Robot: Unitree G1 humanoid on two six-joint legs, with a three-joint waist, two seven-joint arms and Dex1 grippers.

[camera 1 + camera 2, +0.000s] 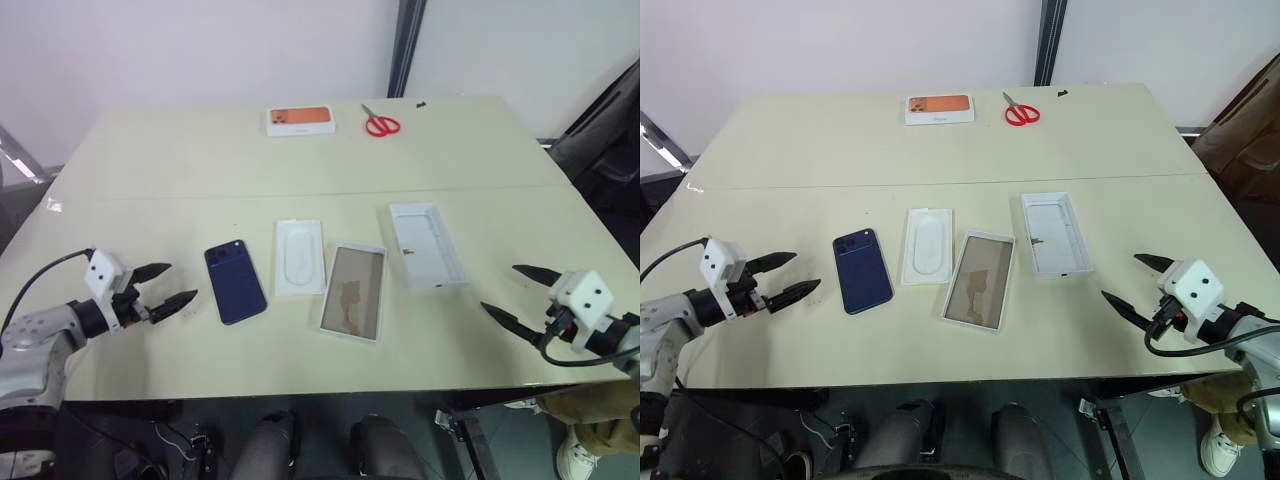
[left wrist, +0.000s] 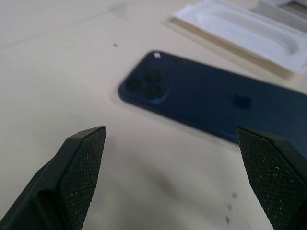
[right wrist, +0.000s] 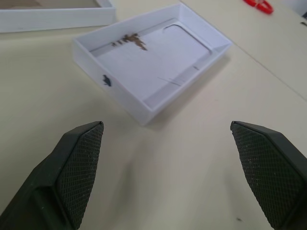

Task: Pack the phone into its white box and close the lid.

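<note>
Step in hand, as judged: the very start, approach to the pick; nothing packed, nothing lifted. Left gripper (image 1: pixel 165 289) hovers just off the table with jaws spread wide and empty; the phone (image 1: pixel 235 282) lies flat just ahead of its fingertips, near but not touching, camera end turned away toward the far side of the table. Right gripper (image 1: pixel 522 293) likewise wide open and holding nothing; the white box (image 1: pixel 427 244) sits ahead of it and a little inward, apart from the fingers, open side up, interior bare apart from a small dark mark near one wall. Between phone and box, beyond both grippers' reach lines: a white moulded insert tray (image 1: pixel 299 256) and a shallow lid (image 1: pixel 353 291) lying inside-up with a brownish lining. Phone appearance: dark navy back, rounded corners, square camera bump with three lenses, faint logo at centre; glossy and thin, lying flush on the table, so likely hard to get fingers under. Next move, as judged: advance the left gripper over the phone, straddle its long edges, close gently, then carry it across to the box; lid last.
</note>
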